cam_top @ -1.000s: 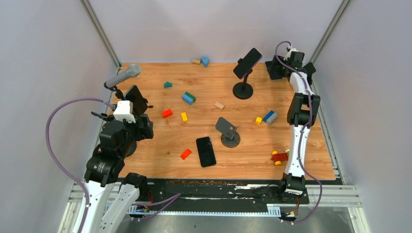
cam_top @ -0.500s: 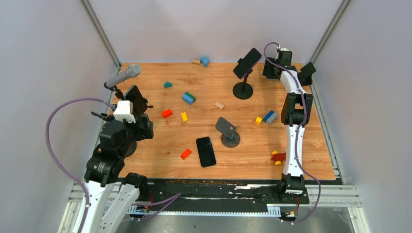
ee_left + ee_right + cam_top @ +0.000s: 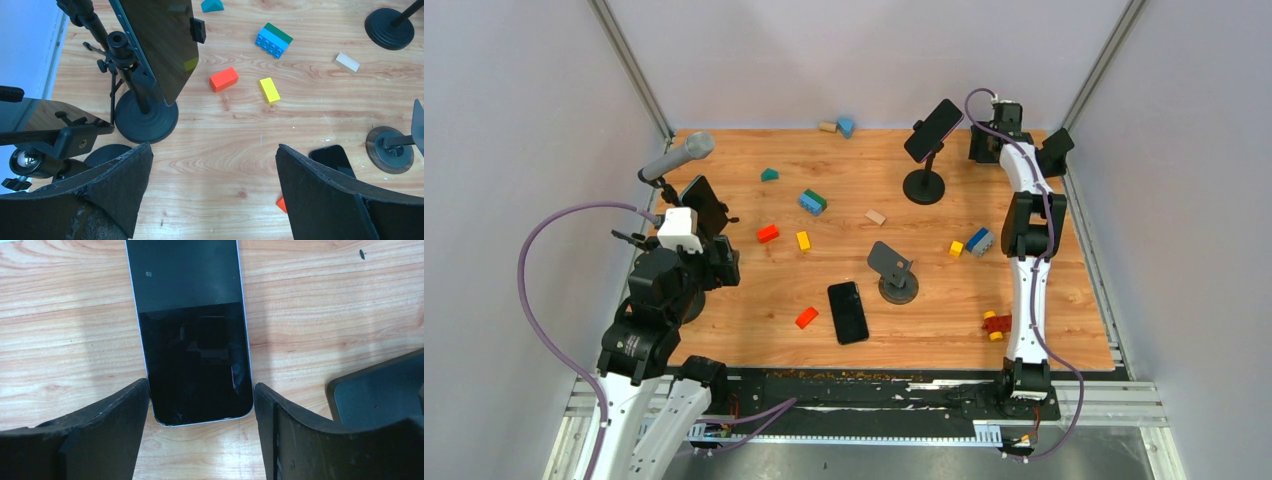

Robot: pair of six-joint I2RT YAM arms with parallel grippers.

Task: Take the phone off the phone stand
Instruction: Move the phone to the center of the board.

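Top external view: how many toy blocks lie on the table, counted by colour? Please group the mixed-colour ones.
red blocks: 2
yellow blocks: 2
tan blocks: 2
blue block: 1
teal block: 1
mixed-colour blocks: 3 (the joined cluster at the near right taken as one)
Total: 11

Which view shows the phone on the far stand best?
Top external: the phone is small and tilted on its stand. Right wrist shows a different phone, screen and lower edge clear, flanked by the right end effector. Left wrist shows only the stand's base, not the phone.
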